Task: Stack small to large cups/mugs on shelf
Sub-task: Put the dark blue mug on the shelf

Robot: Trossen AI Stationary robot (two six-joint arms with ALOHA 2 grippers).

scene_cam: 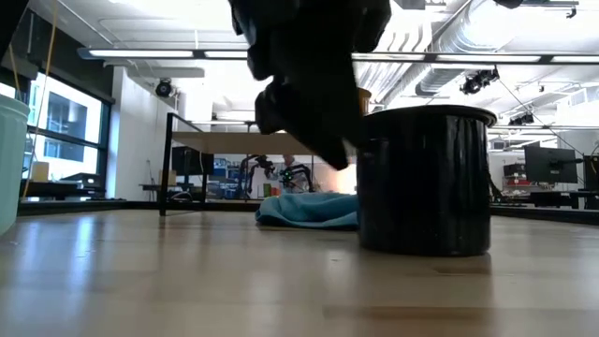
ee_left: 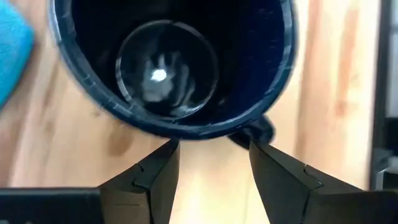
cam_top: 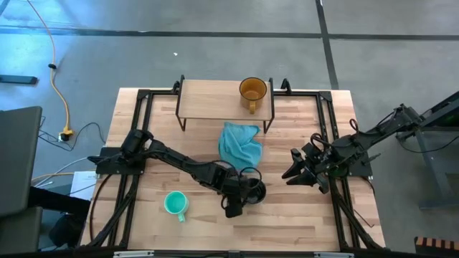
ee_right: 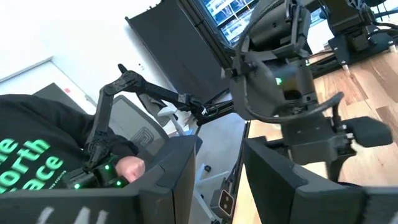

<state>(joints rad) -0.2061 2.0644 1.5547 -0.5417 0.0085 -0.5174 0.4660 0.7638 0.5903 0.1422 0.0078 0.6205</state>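
Here, from above, I see my left gripper (cam_top: 240,203) hanging just over the dark navy mug (cam_top: 252,190), which stands upright on the table (cam_top: 301,229) near the centre, just in front of a crumpled light blue cloth (cam_top: 240,143). In the left wrist view I look straight down into the mug's open mouth; its near rim lies just ahead of my two fingertips (ee_left: 155,171), which are spread apart with nothing between them, and the mug's handle (ee_left: 255,132) juts out toward the gap. So the mug sits directly in front of this claw, its long axis vertical, and the wall nearest me is what I judge I would close on.

The left arm is plainly the nearer one. My right gripper (cam_top: 295,172) waits well off to the right side of the table, its fingers open and empty.

The small teal mug (cam_top: 175,203) stands on the table to the left of my left gripper. The amber mug (cam_top: 252,91) is already on the shelf (cam_top: 208,99) at the table's far edge, beyond the cloth.
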